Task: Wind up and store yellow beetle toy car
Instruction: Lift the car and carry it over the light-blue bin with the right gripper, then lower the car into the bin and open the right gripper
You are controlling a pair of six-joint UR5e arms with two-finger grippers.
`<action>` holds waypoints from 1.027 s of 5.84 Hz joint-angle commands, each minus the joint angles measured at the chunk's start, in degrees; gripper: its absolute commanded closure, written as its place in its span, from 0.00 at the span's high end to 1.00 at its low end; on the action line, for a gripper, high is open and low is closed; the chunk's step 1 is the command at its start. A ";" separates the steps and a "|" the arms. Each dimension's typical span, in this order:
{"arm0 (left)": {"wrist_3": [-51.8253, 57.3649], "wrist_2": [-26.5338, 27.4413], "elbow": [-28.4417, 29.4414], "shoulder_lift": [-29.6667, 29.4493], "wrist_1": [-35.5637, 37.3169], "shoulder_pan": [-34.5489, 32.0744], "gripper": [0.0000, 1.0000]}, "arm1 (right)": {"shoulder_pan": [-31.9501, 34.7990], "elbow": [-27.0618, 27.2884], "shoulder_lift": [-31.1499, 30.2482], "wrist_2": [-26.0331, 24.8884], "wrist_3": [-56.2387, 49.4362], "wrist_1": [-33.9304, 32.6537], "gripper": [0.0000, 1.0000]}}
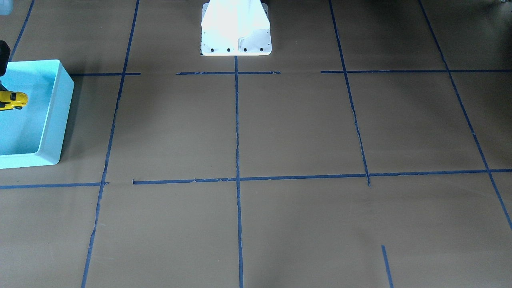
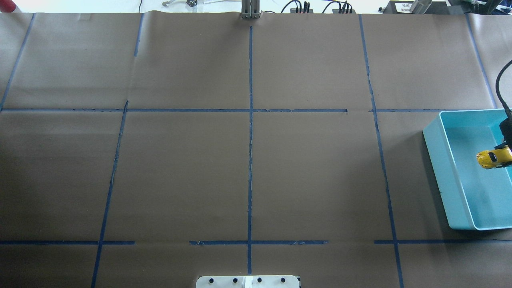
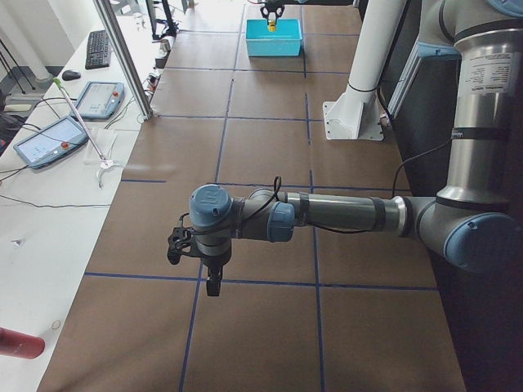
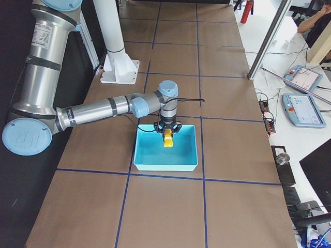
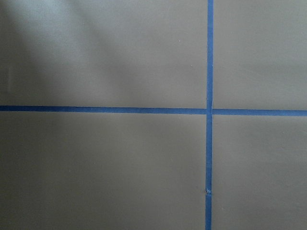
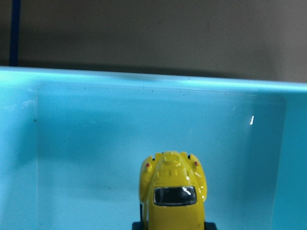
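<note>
You are working in a robotics lab. Your table [image 2: 180, 168] carries brown paper and a blue tape grid [image 2: 251, 120]; teach pendants [image 3: 49, 140] lie on the side bench [image 3: 41, 245].

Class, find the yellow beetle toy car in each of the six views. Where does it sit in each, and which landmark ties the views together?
Front-facing: yellow beetle toy car at the far left edge.
Overhead: car at the far right edge.
Exterior left: car tiny, at top centre.
Exterior right: car near the centre.
Left wrist: not in it.
Right wrist: car at bottom centre.
Shared landmark: the turquoise bin around it.
</note>
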 commanded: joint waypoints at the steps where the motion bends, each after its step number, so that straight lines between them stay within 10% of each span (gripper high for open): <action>1: 0.00 0.00 -0.07 0.02 0.00 0.00 1.00 | -0.83 -5.42 -0.03 -0.04 4.60 6.46 0.00; 6: 0.00 0.00 -0.07 -0.07 0.00 0.00 1.00 | -6.72 -7.70 0.40 -1.10 6.47 6.64 0.01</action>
